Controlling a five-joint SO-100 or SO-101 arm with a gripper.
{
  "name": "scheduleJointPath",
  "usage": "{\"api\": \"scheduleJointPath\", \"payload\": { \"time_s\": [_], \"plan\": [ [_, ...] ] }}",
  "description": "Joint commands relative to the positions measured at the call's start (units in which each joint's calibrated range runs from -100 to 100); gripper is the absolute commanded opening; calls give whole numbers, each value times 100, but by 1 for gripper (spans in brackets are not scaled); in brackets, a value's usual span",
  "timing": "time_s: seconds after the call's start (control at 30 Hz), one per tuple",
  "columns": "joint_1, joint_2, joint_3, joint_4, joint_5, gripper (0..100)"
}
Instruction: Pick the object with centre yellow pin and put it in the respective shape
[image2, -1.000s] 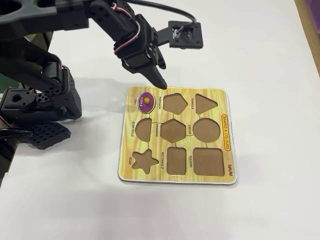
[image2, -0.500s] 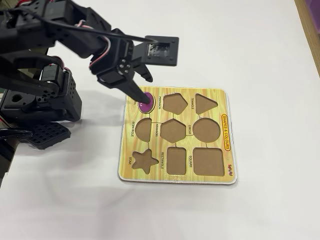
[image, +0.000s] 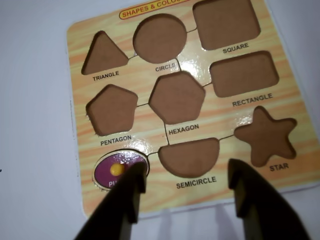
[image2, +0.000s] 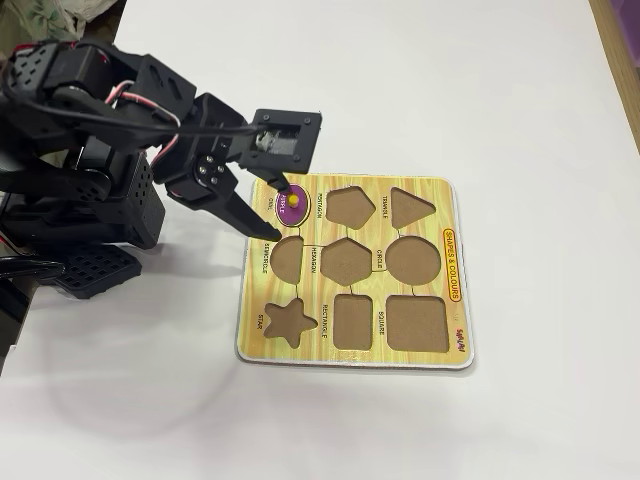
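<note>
White table (image2: 520, 100) under yellow board (image2: 455, 290) (purple piece (image2: 291, 204) seated).

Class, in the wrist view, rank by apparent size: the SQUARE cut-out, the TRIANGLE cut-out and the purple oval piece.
1. SQUARE cut-out, though cropped at the top edge.
2. TRIANGLE cut-out.
3. Purple oval piece, partly hidden by the hand, so unsure against the triangle.

Board (image: 150, 127): yellow wood-grain, lying flat on white surface (image: 35, 100).
Purple oval piece (image: 112, 169): sitting in its cut-out, yellow knob at centre.
Gripper (image: 186, 189): jaws apart, left tip overlapping oval's edge.
Semicircle cut-out (image: 188, 156): between jaws, empty.
</note>
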Motion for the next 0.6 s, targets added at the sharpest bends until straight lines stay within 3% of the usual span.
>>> {"api": "scheduleJointPath", "payload": {
  "time_s": [0.0, 0.23, 0.57],
  "plan": [
    [56, -588, 405, -67, -40, 19],
    [46, -1500, 1412, -67, -40, 19],
    [37, -1525, 2077, 45, -8, 19]
  ]
}}
